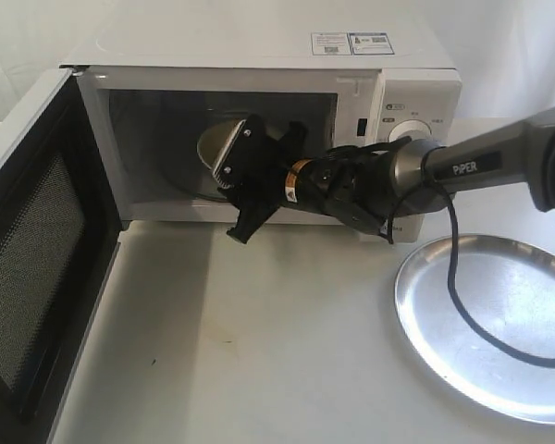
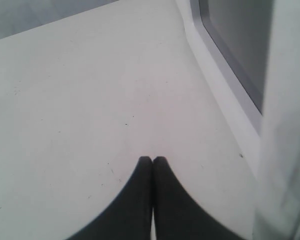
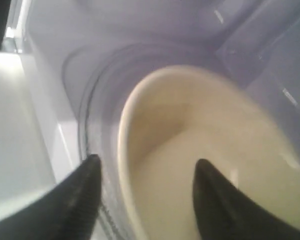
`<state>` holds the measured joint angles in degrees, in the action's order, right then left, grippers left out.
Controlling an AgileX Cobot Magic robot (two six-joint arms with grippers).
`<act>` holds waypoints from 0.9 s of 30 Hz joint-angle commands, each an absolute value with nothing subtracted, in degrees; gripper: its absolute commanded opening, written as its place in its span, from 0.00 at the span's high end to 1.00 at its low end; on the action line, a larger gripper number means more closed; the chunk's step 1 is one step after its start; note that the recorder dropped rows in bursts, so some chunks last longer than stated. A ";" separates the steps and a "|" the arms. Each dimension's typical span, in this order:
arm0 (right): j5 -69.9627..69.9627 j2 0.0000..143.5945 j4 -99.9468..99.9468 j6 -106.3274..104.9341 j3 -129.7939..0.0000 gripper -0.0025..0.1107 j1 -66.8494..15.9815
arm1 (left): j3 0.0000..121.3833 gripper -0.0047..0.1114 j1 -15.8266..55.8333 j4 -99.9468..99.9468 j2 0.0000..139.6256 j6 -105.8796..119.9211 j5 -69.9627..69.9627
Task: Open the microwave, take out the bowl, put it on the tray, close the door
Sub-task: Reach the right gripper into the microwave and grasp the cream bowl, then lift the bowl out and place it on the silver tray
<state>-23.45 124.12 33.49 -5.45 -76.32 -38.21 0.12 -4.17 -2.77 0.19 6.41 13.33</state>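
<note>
Inside the open microwave (image 1: pixel 259 55), on its glass turntable (image 3: pixel 92 100) — the bowl (image 3: pixel 200 150): round, cream, glossy, smooth pale inside. Straddling its near rim, the right gripper (image 3: pixel 147 162), fingers apart, one inside, one outside. Left gripper (image 2: pixel 152 160) pressed together over bare surface (image 2: pixel 65 100) beside the wide-open door (image 1: pixel 28 277). Tray (image 1: pixel 499 370) well apart — out on the surface.

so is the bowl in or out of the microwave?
In. Bowl sits inside the microwave cavity, door open; right gripper open astride its rim.

Shiny metal tray (image 1: pixel 509 296), glossy white microwave (image 1: pixel 259 51), dark mesh on door (image 1: pixel 32 277), smooth cream bowl (image 3: pixel 190 125), perhaps ceramic, matt white table (image 1: pixel 259 351)
</note>
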 commanded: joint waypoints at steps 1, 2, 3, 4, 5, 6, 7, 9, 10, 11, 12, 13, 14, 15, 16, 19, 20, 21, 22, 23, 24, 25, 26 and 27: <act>-22.20 125.23 33.78 -6.35 -76.87 0.80 -38.57 | 0.00 0.96 -3.94 -2.55 0.00 6.20 13.32; -21.91 125.23 33.79 -6.86 -76.87 0.90 -38.80 | 0.00 0.96 -3.94 -2.55 0.00 6.20 13.32; -21.91 124.76 33.79 -7.49 -76.87 0.98 -38.94 | 0.00 0.96 -3.94 -2.55 0.00 6.20 13.32; -21.77 124.45 33.79 -7.35 -76.71 0.98 -39.40 | 0.00 0.96 -3.94 -2.55 0.00 6.20 13.32; -21.65 123.68 33.79 -7.35 -76.51 0.98 -39.82 | 0.00 0.96 -3.94 -2.55 0.00 6.20 13.32; -21.11 122.89 33.79 -7.21 -76.48 0.98 -40.39 | 0.00 0.96 -3.94 -2.55 0.00 6.20 13.32; -20.36 121.95 33.79 -6.18 -76.48 0.98 -41.16 | 0.00 0.96 -3.94 -2.55 0.00 6.20 13.32; -16.87 119.58 34.11 -0.80 -76.46 0.98 -42.93 | 0.00 0.96 -3.94 -2.55 0.00 6.20 13.32; -13.97 118.44 34.52 1.48 -76.18 0.98 -43.70 | 0.00 0.96 -3.94 -2.55 0.00 6.20 13.32; -10.92 117.00 34.96 3.18 -75.78 0.98 -44.73 | 0.00 0.96 -3.94 -2.55 0.00 6.20 13.32; -7.26 115.45 35.50 3.29 -74.99 0.98 -45.76 | 0.00 0.96 -3.94 -2.55 0.00 6.20 13.32; -4.18 114.12 35.88 3.00 -74.25 0.98 -46.59 | 0.00 0.96 -3.94 -2.55 0.00 6.20 13.32; 0.00 112.57 35.97 2.39 -73.12 0.98 -47.60 | 0.00 0.96 -3.94 -2.55 0.00 6.20 13.32; 4.25 111.02 35.97 1.40 -71.95 0.98 -48.51 | 0.00 0.96 -3.94 -2.55 0.00 6.20 13.32; 8.79 109.50 35.97 1.24 -70.78 0.98 -49.31 | 0.00 0.96 -3.94 -2.55 0.00 6.20 13.32; 21.23 105.62 32.93 3.05 -66.56 0.98 -50.30 | 0.00 0.96 -3.94 -2.55 0.00 6.20 13.32; 23.81 104.80 32.32 4.78 -65.30 0.98 -50.30 | 0.00 0.96 -3.94 -2.55 0.00 6.20 13.32; 26.61 103.93 32.19 6.99 -63.58 0.98 -50.30 | 0.00 0.96 -3.94 -2.55 0.00 6.20 13.32; 28.99 103.24 33.42 9.14 -61.72 0.98 -50.18 | 0.00 0.96 -3.94 -2.55 0.00 6.20 13.32; 31.20 102.85 35.89 12.08 -60.28 0.98 -50.18 | 0.00 0.96 -3.94 -2.55 0.00 6.20 13.32; 33.24 102.34 39.57 15.81 -58.53 0.98 -50.09 | 0.00 0.96 -3.94 -2.55 0.00 6.20 13.32; 35.40 102.05 44.22 20.37 -56.99 0.98 -50.09 | 0.00 0.96 -3.94 -2.55 0.00 6.20 13.32; 37.44 101.72 47.69 24.90 -55.70 0.98 -50.09 | 0.00 0.96 -3.94 -2.55 0.00 6.20 13.32; 40.65 101.74 51.93 30.56 -54.60 0.98 -50.09 | 0.00 0.96 -3.94 -2.55 0.00 6.20 13.32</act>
<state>32.60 102.89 41.48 18.29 -57.42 -50.76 0.12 -4.17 -2.77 0.19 6.41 13.33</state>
